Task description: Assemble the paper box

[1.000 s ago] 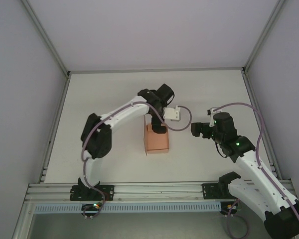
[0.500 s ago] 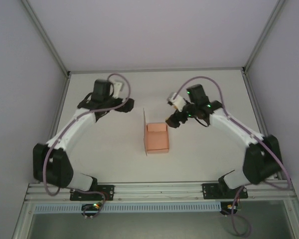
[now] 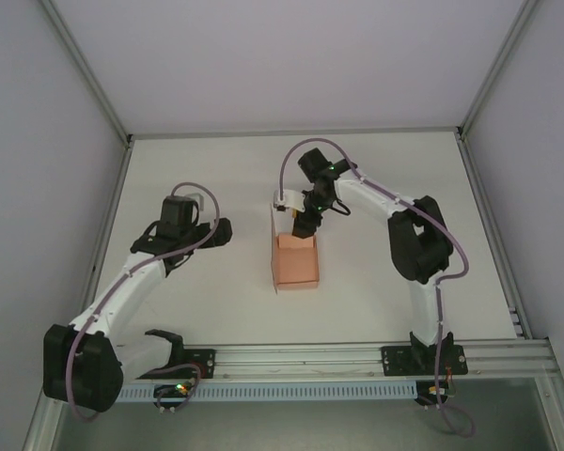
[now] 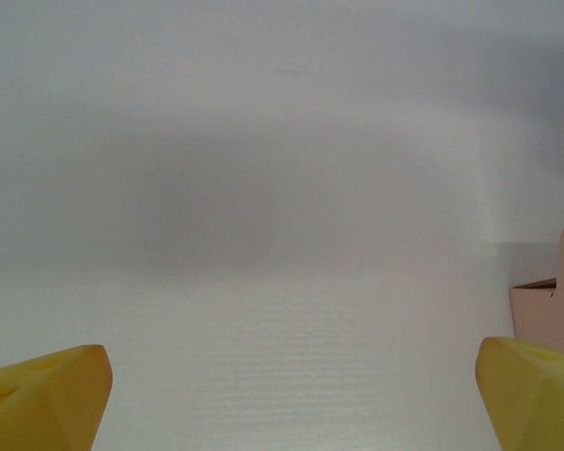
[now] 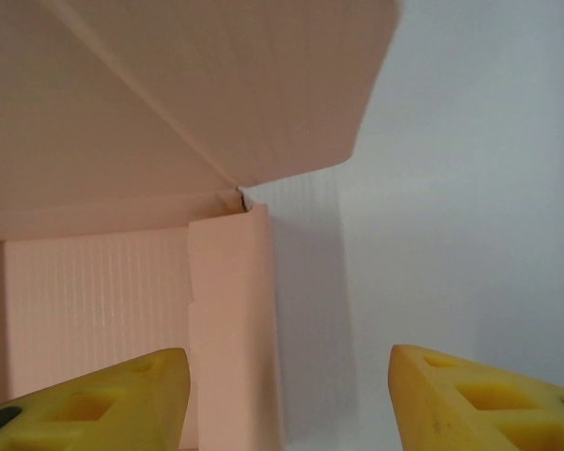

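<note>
paper box (image 3: 296, 268) in the middle of the table (image 3: 197, 160), top open, flap (image 3: 272, 249) upright on its left; right gripper (image 3: 304, 226) at its far wall, jaws apart, nothing held; left gripper (image 3: 224, 232) gapes wide beside it.

L arm bent, low; L gripper (image 3: 221, 230) jaws wide apart | R arm stretched left; R gripper (image 3: 301, 225) tipped down, jaws apart

- The paper box (image 3: 295, 263) was plain salmon pink, with fine ribbing on the card.
- The table (image 3: 216, 301) was plain off-white.
- The fingers (image 4: 38, 399) of the left gripper (image 4: 291, 376) and of the right gripper (image 5: 287, 376) were yellow.
- The left arm (image 3: 136, 277) and the right arm (image 3: 376, 197) were white with black joints; the cables (image 3: 287, 164) were mauve.
- A green light (image 3: 331, 170) glowed at 1 o'clock from the box.
</note>
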`<move>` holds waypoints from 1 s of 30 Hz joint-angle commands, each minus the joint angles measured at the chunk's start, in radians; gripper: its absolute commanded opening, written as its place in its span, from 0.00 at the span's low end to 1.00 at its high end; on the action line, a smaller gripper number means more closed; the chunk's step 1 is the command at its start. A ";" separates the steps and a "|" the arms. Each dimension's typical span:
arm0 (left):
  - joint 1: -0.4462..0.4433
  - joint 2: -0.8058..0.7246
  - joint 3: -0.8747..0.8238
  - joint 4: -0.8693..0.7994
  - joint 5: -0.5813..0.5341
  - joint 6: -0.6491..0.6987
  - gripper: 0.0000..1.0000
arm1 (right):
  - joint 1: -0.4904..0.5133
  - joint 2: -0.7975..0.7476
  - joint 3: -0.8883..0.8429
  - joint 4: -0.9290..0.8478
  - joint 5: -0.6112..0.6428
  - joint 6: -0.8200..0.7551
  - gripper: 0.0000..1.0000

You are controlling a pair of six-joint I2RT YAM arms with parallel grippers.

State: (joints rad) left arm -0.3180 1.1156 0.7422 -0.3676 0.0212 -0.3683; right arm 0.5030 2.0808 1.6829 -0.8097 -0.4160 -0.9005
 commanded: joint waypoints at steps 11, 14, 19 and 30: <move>0.008 -0.025 -0.041 -0.011 -0.003 -0.021 1.00 | 0.044 0.165 0.104 -0.131 0.143 -0.014 0.27; 0.008 -0.028 -0.043 -0.012 0.000 -0.023 1.00 | 0.048 0.169 0.096 -0.106 0.158 0.024 0.12; 0.006 -0.042 -0.045 -0.020 -0.015 -0.032 1.00 | 0.078 0.142 -0.002 0.035 0.303 0.105 0.03; 0.005 -0.103 -0.056 -0.060 -0.036 -0.044 1.00 | 0.150 0.144 -0.119 0.092 0.584 0.342 0.01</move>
State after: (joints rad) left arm -0.3183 1.0378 0.6994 -0.3836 0.0025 -0.3916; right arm 0.6456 2.1464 1.6241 -0.6903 -0.0250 -0.6422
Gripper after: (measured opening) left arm 0.997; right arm 0.069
